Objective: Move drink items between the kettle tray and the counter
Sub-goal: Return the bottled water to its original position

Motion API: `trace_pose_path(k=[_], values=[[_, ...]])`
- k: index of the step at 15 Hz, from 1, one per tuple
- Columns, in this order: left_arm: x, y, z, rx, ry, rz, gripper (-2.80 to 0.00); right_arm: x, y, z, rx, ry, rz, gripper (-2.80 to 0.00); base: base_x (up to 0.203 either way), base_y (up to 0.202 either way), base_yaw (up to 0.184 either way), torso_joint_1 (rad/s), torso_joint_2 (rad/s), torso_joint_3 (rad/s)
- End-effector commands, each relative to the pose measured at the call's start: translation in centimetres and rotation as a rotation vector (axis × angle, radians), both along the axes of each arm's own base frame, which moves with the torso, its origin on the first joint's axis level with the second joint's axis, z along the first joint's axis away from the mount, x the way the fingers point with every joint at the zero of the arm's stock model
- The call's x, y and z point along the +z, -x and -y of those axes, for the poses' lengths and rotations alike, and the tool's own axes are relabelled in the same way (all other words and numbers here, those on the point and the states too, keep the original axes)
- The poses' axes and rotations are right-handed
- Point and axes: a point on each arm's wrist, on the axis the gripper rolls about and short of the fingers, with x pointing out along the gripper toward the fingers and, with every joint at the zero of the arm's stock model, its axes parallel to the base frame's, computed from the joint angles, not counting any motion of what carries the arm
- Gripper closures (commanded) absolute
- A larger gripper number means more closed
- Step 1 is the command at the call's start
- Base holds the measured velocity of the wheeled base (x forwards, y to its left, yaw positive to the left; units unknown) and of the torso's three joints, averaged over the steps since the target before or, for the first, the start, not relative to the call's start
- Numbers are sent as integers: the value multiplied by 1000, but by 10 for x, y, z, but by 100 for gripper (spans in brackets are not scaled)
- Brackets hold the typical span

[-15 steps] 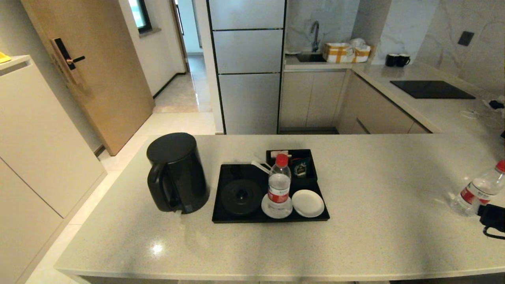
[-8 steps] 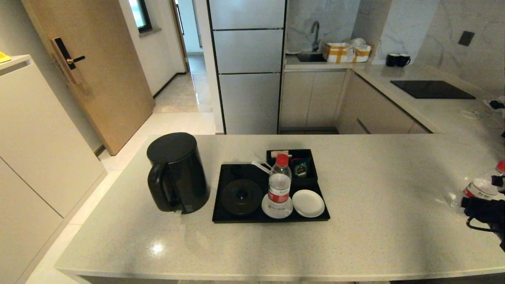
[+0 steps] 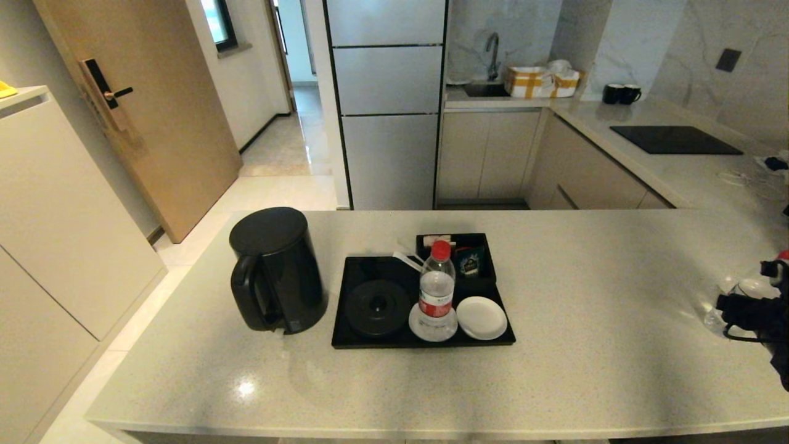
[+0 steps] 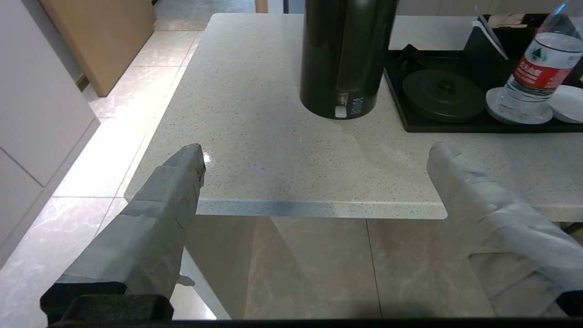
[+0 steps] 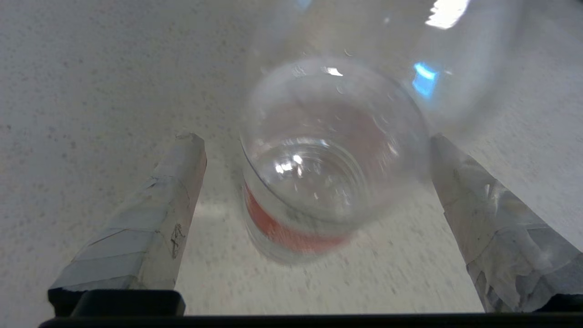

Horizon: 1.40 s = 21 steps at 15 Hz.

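1. The head view looks forward and down from above the near edge of the table [image 3: 585,370], with the kettle tray [image 3: 370,340] at centre.
2. The left wrist view sits low, off the table's near edge, facing the kettle tray [image 4: 455,126]; both views share its bottle [image 3: 436,290].
3. The right wrist view looks steeply down, very near a second bottle [image 5: 328,182], well right of the tray.
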Motion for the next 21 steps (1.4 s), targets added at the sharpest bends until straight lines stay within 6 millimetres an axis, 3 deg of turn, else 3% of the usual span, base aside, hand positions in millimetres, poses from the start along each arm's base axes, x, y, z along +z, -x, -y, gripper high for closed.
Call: trace_pose_path(k=[1,6,21], values=[[0,0,0,1,0,1,-280,-2,-6,4,-1,3,4,-280,0,0,0,0,0,0],[0,0,0,1,0,1,-280,-4,-14,9,-3,3,6,-280,0,0,0,0,0,0],[0,0,0,1,0,-1,-280,-2,-12,8,-4,-3,-4,-280,0,0,0,0,0,0]])
